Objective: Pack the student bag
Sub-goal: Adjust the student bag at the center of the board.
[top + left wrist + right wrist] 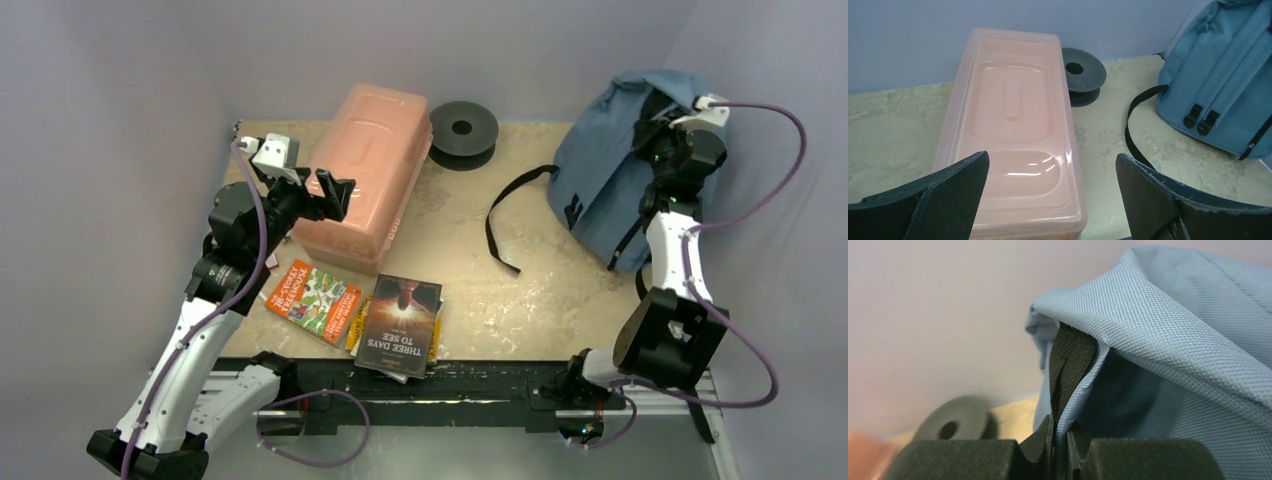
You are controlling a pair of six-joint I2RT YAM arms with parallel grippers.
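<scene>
- Top view: the bag (600, 170) sits at the far right of the tabletop (540, 300), propped against the wall. It is soft blue-grey cloth with black straps, and one strap (505, 225) loops out onto the tabletop.
- The right hand (652, 138) is at the bag's upper edge; its grip cannot be made out from here.
- The left hand (338, 192) hovers over the near end of a pink box (375, 150), with a black spool (463, 127) beyond.
- Near the front edge a dark book (400, 322) reads "THREE DAYS TO SEE". The writing on the orange book (312, 297) beside it is too small to read.
- Left wrist view: the left hand (1052, 165) is spread wide and holds nothing, with the box (1013, 110) below. The bag (1218, 75) shows two padded straps ending in black buckles.
- Right wrist view: the right hand (1060, 440) is pinched tight on a fold of the bag (1188, 340), woven blue cloth edged with black webbing (1068, 360).
</scene>
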